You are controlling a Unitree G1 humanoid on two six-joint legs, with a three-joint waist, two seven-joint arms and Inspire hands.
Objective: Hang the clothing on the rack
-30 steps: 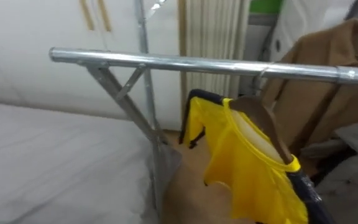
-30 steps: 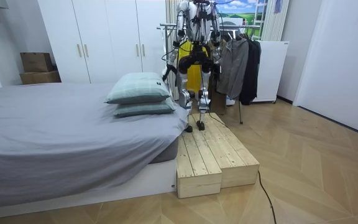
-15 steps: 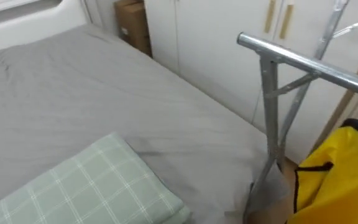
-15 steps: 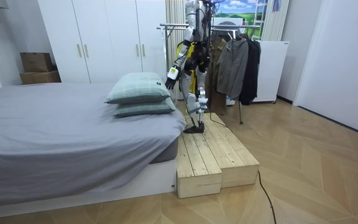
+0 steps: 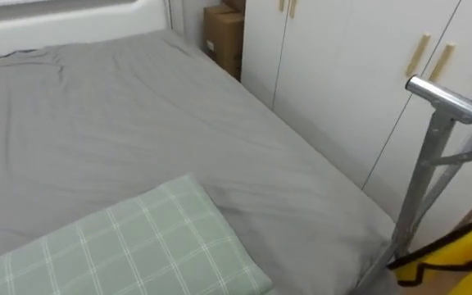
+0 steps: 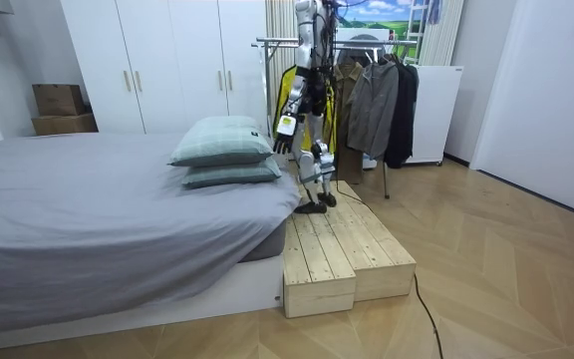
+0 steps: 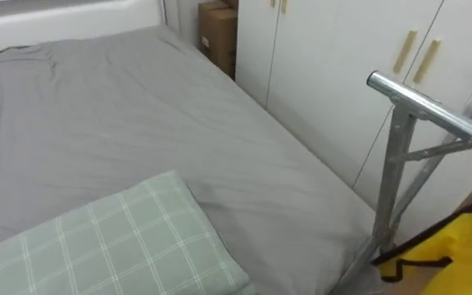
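1. Left hand (image 6: 285,126) low at the robot's side in the room view, arm hanging straight down, near the corner of the bed; too small there to tell how far open, or whether anything is in it.
2. Yellow garment (image 7: 465,254) with dark trim at the lower right corner of the eye views, just beside the leg of the rack (image 5: 449,100) and below the end of its rail; how it hangs not to be told from there. Yellow patches also visible behind the robot's trunk in the room view, at the same end of the rack.
3. Further along the rail in the room view, a grey jacket (image 6: 372,105) and a dark coat (image 6: 403,110), side by side and touching.
4. Robot upright on a wooden platform (image 6: 339,249) between bed and rack, turned toward the bed, head looking down across it.
5. Green checked pillow (image 5: 138,246) on the grey bed (image 5: 121,123), close below the head camera; in the room view, two pillows stacked.
6. White wardrobe (image 5: 342,74) behind the rack, doors shut. Cardboard box (image 5: 224,29) on the floor beside it; contents not visible.
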